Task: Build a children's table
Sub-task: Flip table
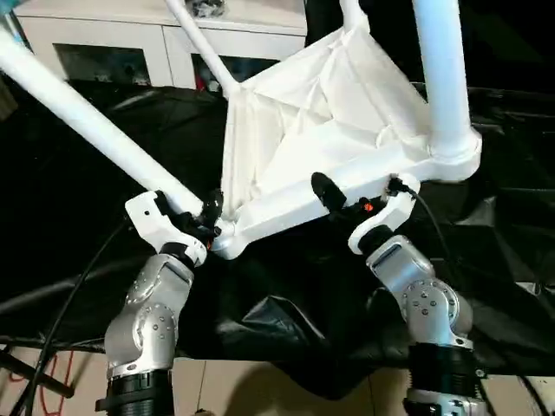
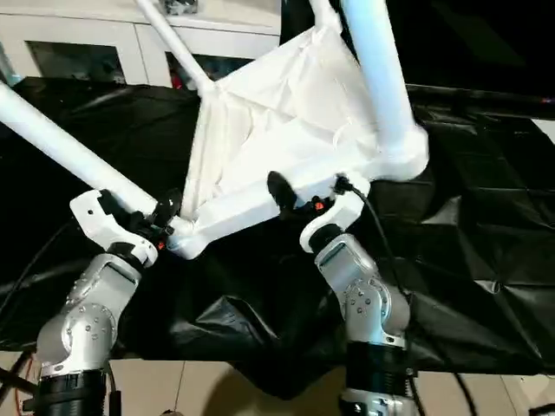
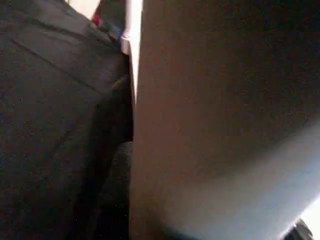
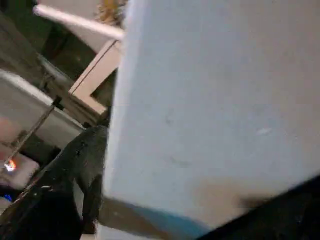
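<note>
The children's table hangs tilted above the black cloth, the ribbed underside of its white tabletop facing me. White legs stand in its corner sockets: one runs up to the left, one rises at the right, and two thinner-looking ones sit behind. My left gripper is shut on the left leg right beside the lowest corner socket. My right gripper straddles the tabletop's near rim, one black finger lying on the underside and the other behind the rim. In the right wrist view the white rim sits close against a black finger.
The work table's black cloth lies crumpled beneath and around the tabletop. A white cabinet with glass doors stands at the back. Black cables run down beside my left forearm. Light floor runs along the near edge.
</note>
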Available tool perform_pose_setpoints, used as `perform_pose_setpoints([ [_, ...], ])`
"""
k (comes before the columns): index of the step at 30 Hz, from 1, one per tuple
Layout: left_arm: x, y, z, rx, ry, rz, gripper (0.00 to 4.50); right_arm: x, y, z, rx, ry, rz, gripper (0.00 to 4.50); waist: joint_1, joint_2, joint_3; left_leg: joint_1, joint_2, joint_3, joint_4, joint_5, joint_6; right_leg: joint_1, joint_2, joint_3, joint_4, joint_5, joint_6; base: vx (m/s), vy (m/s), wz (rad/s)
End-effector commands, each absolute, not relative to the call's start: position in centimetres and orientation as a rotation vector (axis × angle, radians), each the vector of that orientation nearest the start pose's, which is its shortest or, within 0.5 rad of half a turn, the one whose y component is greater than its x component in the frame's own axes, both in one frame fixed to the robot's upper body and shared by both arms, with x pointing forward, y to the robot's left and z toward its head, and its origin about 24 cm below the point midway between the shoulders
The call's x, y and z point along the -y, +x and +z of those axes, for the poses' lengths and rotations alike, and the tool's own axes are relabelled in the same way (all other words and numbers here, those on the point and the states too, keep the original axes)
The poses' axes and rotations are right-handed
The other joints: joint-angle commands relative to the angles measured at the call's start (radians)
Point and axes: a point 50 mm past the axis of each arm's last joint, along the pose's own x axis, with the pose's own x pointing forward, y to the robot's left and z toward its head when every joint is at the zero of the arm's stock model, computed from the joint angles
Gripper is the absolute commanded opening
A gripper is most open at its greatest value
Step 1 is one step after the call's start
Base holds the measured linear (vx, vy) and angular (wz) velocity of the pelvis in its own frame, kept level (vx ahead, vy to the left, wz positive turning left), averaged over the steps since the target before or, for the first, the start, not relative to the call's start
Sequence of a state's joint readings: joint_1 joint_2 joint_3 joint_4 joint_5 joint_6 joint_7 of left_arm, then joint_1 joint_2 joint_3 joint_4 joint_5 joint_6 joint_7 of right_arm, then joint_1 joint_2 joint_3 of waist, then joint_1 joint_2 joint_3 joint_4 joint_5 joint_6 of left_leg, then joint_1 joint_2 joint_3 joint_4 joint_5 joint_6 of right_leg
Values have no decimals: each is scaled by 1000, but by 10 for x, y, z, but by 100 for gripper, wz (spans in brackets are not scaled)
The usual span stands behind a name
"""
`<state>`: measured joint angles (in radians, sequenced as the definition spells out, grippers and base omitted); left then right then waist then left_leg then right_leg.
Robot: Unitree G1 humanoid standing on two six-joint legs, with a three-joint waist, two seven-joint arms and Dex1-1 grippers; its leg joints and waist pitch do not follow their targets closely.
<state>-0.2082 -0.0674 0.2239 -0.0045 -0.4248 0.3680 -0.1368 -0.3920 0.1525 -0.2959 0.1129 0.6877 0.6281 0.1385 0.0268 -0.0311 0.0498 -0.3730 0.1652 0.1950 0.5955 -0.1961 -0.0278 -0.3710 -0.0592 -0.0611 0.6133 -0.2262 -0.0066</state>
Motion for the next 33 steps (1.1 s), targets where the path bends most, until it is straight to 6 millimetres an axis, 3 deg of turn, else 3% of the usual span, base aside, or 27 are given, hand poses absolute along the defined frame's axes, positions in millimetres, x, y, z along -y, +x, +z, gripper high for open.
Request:
perform_pose_setpoints([
  [1,-128,272,46,-159,-647,-116,206,112,316,76,-269,982,307,413,5,-4,-55,15,75,-36,-76,-113,-6,31,-94,62,-70,-74,-145,0,0,0],
  [4,-126,268,45,-161,-640,-112,206,115,316,72,-276,1034,277,388,6,-8,-58,13,77,-33,-70,-47,12,33,-92,61,-57,29,-157,0,0,0],
  [7,-124,263,43,-166,-643,-109,206,117,317,70,-276,1110,265,365,7,-18,-60,7,72,-28,-64,3,54,36,-91,61,-48,121,-175,0,0,0],
  [10,-123,259,41,-168,-647,-103,206,118,319,68,-278,1167,263,323,7,-18,-55,8,73,-26,-66,-48,53,32,-92,61,-57,36,-176,0,0,0],
  [14,-122,258,40,-174,-651,-110,206,117,319,67,-285,1182,272,301,9,-17,-49,14,75,-27,-71,-106,6,24,-90,63,-69,-105,-139,0,0,0],
  [20,-121,260,41,-177,-633,-134,206,117,322,69,-279,1190,279,256,11,-13,-51,12,73,-29,-73,-118,-18,23,-88,63,-70,-111,-116,0,0,0],
  [23,-123,262,40,-188,-629,-133,276,120,323,71,-270,1184,270,230,11,-12,-53,12,71,-28,-70,-108,-16,23,-88,64,-68,-84,-121,0,0,0],
  [25,-127,263,41,-177,-645,-133,280,121,324,73,-261,1174,259,215,14,-6,-56,15,69,-26,-69,-94,-24,22,-85,63,-65,-65,-132,0,0,0],
  [29,-145,263,40,-170,-610,-103,323,127,326,78,-236,1119,254,180,15,-9,-62,9,68,-26,-62,-31,1,30,-85,62,-50,61,-148,0,0,0],
  [33,-159,256,39,-175,-585,-89,353,132,329,87,-206,1070,249,173,15,-9,-60,9,71,-26,-62,-30,21,31,-85,60,-50,63,-161,0,0,0],
])
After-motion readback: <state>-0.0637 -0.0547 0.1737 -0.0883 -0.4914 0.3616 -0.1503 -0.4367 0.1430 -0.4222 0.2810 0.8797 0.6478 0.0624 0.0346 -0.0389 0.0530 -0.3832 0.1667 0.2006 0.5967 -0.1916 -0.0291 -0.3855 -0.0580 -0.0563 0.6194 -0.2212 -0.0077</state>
